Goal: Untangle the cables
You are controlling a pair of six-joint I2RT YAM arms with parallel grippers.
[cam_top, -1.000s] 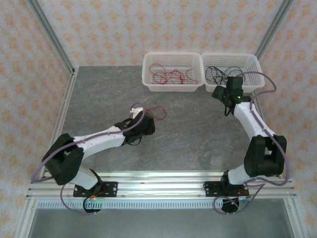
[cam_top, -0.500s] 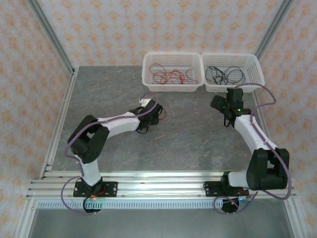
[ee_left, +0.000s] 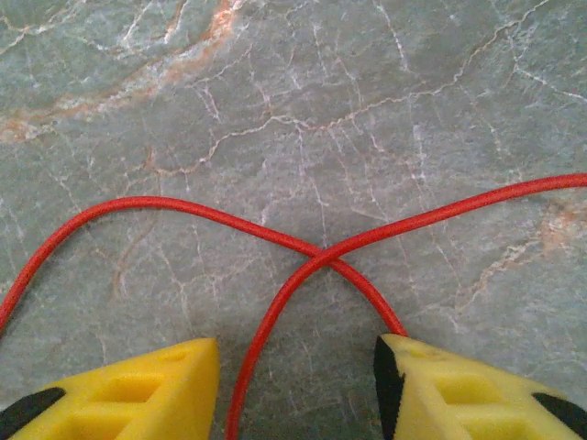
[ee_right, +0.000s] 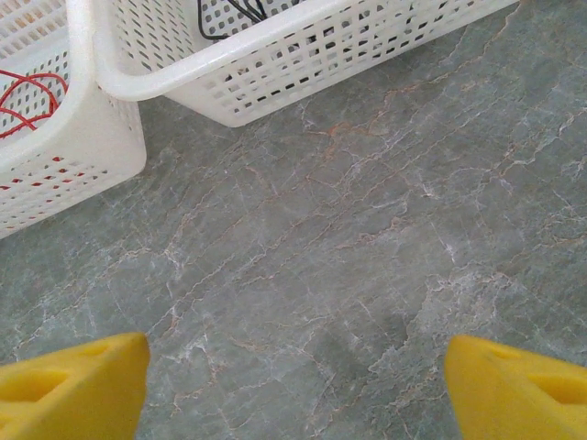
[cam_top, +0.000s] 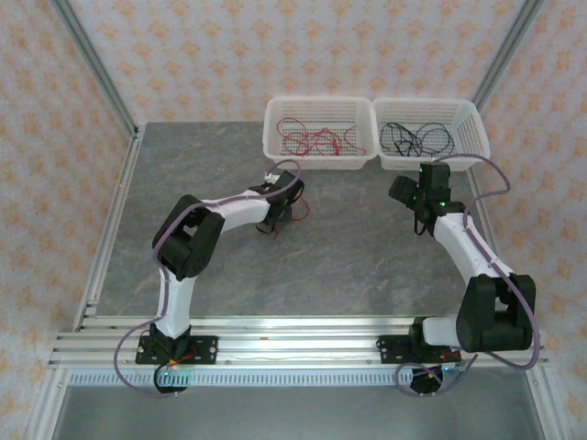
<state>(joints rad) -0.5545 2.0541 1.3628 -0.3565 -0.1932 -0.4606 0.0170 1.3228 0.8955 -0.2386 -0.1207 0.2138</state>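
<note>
Robot lab test cell: aluminium frame (cam_top: 94,64), patterned backdrop panels (cam_top: 275,46), marbled grey tabletop (cam_top: 348,247), two arms (cam_top: 459,234) bolted to a rail (cam_top: 293,346).

The right tool (ee_right: 293,390) hangs wide open over grey marbled worktop (ee_right: 367,229). Beyond, a white basket (ee_right: 87,137) holding red cables (ee_right: 27,92) stands just beside a second basket (ee_right: 275,69) holding black cables (ee_right: 229,11).

Overhead view: bright, even, diffuse light from above, so just faint soft shadows under my arms (cam_top: 229,211) on surface (cam_top: 348,257). Glare streak along near aluminium rail (cam_top: 303,323). Left wrist cam: sharp, red cable (ee_left: 183,206) crisp, thin soft shadow beside it. Right wrist cam: my right tool (ee_right: 296,353) bit soft at bottom corners, dim patch mid-surface.
</note>
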